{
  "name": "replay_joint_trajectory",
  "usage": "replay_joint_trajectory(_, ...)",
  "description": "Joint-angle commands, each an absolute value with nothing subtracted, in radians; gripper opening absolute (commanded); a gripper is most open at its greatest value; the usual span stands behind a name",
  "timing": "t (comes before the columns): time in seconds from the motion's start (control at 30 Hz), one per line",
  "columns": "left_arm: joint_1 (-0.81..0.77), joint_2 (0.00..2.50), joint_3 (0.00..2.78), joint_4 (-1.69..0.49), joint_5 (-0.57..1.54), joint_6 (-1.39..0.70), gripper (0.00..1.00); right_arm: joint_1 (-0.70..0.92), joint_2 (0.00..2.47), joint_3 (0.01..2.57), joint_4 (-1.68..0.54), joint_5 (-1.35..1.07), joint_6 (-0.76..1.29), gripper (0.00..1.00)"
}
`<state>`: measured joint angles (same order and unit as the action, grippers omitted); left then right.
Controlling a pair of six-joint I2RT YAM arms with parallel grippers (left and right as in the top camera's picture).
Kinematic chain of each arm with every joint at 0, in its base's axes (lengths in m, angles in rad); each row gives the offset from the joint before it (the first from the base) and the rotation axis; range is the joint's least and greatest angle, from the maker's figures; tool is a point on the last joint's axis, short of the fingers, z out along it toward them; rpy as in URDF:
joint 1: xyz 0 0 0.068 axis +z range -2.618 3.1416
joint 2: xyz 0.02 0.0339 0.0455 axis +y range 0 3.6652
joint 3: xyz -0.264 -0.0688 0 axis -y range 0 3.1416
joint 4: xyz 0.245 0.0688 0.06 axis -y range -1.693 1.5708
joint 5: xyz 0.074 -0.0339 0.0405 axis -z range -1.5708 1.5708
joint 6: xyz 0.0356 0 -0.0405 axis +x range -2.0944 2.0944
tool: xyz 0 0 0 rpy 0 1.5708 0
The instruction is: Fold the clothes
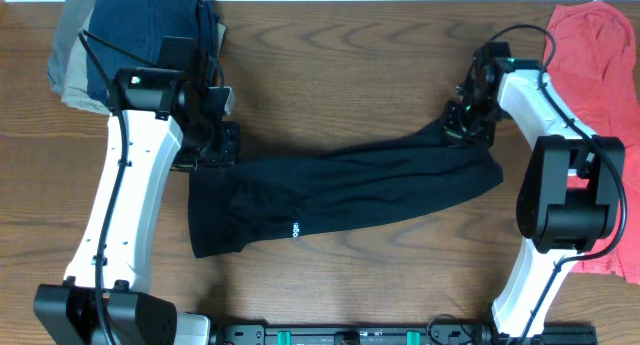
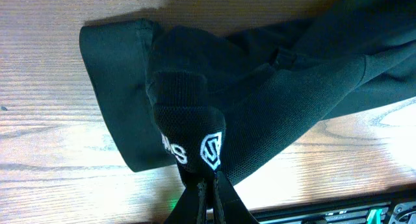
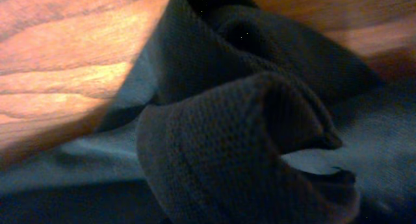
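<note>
Bench: a wood-grain top is carrying all the fabric and both arms.
Black garment: is lying across the middle of the bench as a long, limp band. It is running from a wide, squared end at lower left up to a narrower end at upper right. Its left part is sitting doubled over on itself and its surface is wrinkling along its length.
Left arm: is reaching in from the near edge toward the garment's upper-left corner.
Right arm: is bending from the near right edge around to the garment's upper-right end.
Red-pink shirt: is lying flat at the far right edge, partly under the right arm and apart from the black garment.
Navy-blue garment: is sitting folded at the far left corner, on top of a grey garment.
Left end effector: its fingers are closed and empty, well above the black garment at that left corner.
Right end effector: is sitting closed on the garment's upper-right end. The wrist view is showing only a lifted curl of hem close up, with the fingers themselves out of sight.
Logo mark: a white round emblem with letters beside it is showing on the black garment, just above the left fingers in the left wrist view.
</note>
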<state>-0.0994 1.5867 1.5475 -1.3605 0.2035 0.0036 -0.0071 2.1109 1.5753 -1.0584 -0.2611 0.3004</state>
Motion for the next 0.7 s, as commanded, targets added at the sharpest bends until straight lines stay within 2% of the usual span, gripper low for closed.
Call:
replay_joint_trajectory(0.0,-0.097,1.586,1.546,-1.36,0.199,0.003,0.06,-0.024,2.1,1.644,-1.1,-0.232,0.272,0.01)
replay_joint_trajectory(0.4,-0.098,1.586,1.537,-1.399,0.202,-0.024,0.06,-0.069,2.1,1.835,-1.393,-0.162,0.227,0.01)
replay_joint_trajectory(0.67,-0.097,1.586,1.443,-1.398,0.202,-0.058,0.06,-0.087,2.091,1.852,-1.512,-0.055,0.249,0.01)
